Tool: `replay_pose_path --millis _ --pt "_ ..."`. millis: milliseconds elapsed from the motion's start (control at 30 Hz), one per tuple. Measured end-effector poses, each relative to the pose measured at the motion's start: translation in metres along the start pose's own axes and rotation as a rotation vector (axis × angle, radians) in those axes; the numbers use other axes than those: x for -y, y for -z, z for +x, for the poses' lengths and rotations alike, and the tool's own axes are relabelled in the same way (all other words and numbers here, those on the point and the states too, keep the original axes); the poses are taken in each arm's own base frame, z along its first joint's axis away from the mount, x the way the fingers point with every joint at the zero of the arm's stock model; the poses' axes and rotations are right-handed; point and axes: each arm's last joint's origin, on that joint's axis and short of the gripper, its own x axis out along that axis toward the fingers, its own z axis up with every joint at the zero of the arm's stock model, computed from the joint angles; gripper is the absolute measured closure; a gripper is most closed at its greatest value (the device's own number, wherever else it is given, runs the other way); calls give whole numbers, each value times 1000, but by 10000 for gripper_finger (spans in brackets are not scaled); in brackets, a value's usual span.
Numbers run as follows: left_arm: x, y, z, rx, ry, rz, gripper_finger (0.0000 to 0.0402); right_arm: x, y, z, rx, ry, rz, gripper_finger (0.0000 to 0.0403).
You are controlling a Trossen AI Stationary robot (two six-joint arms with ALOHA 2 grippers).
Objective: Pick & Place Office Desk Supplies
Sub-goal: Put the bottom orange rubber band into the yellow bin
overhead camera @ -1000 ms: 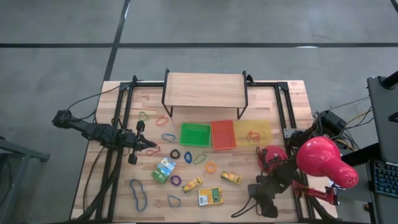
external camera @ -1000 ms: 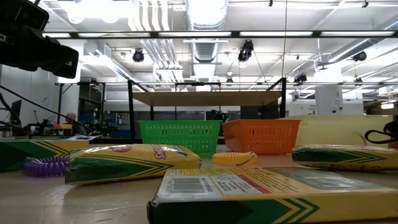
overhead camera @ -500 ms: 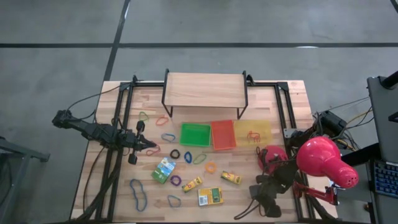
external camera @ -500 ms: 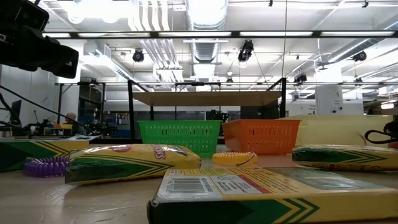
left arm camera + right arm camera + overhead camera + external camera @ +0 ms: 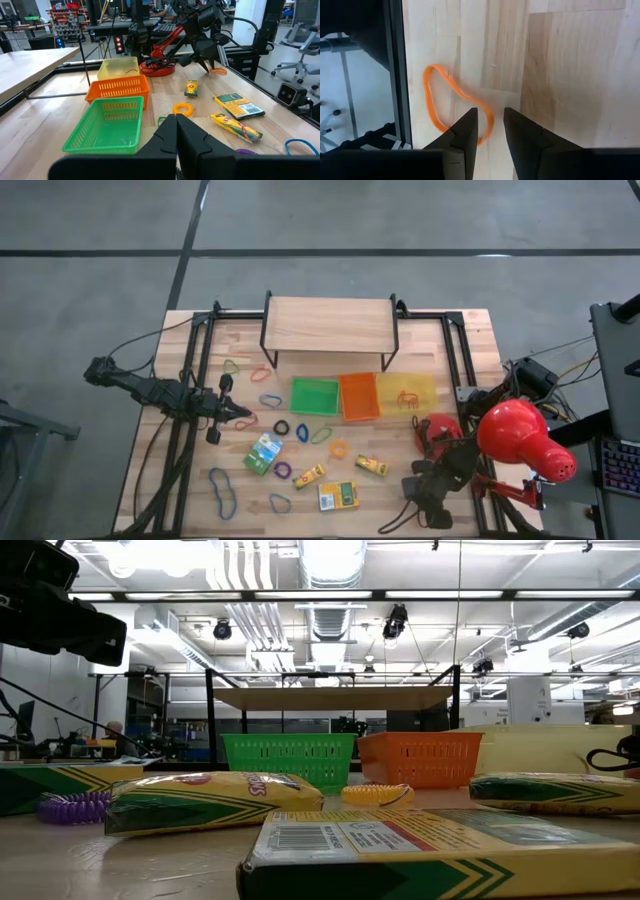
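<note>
Right tool (image 5: 490,131): you see it at the tabletop's (image 5: 440,360) near right corner, pointing straight down; its two dark fingers (image 5: 465,132) stand slightly apart, straddling one end of an orange rubber band (image 5: 451,102) lying flat on the wood; nothing is pinched between them.
Left tool (image 5: 176,131): it hovers over the tabletop's left side, fingers pressed together and holding nothing.
Trays: a green tray (image 5: 314,396), an orange tray (image 5: 358,397) and a yellow tray (image 5: 406,391) sit side by side at the centre, touching; a red loop (image 5: 407,397) lies in the yellow one.
Boxes: a green and white box (image 5: 263,453) sits left of centre; three yellow boxes lie nearer the front edge, one slanted (image 5: 310,475), one small (image 5: 372,466), one flat with a label (image 5: 338,496).
Loose bands: you find blue loops (image 5: 221,489) near the front left; a purple one (image 5: 283,470) beside the green and white box; a yellow coil (image 5: 339,448) in front of the orange tray.
Lamp: a big red lamp (image 5: 522,440) stands at the right edge, just beside the right arm.
Shelf: a wooden shelf (image 5: 328,324) on black legs stands at the back.
</note>
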Motion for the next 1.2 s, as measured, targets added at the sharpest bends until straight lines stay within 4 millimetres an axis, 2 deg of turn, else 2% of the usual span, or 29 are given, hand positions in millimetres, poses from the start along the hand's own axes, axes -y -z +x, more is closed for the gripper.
replay_pose_path --millis 167,433,733,1200 --pt "0 0 0 0 0 0 400 -5 2 1 16 -31 -9 318" --pt "0 0 0 0 0 0 400 -13 15 5 41 2 -21 317" --pt "0 0 0 0 0 0 400 -6 19 7 57 26 -18 321" --pt "0 0 0 0 0 0 400 -2 21 9 51 47 13 383"
